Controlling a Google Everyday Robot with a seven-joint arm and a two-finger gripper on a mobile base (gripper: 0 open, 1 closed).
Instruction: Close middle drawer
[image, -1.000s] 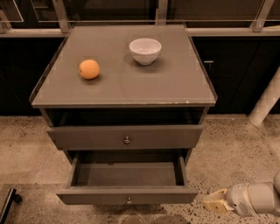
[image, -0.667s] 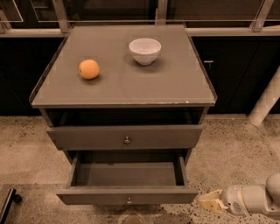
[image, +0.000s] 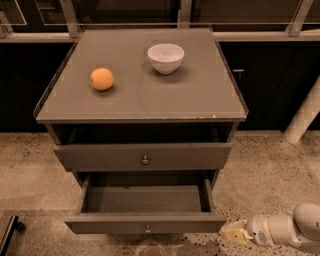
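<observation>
Middle drawer (image: 145, 223) pulled out, front running left-right. Claw (image: 234, 232) low, just beside front's right end, drawer to its left. Open or closed: cannot tell.

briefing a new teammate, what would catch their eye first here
The middle drawer stands pulled far out, low in the frame. The gripper sits by the right end of that drawer's front, near the floor. On the cabinet top an orange lies left and a white bowl stands further back.
</observation>
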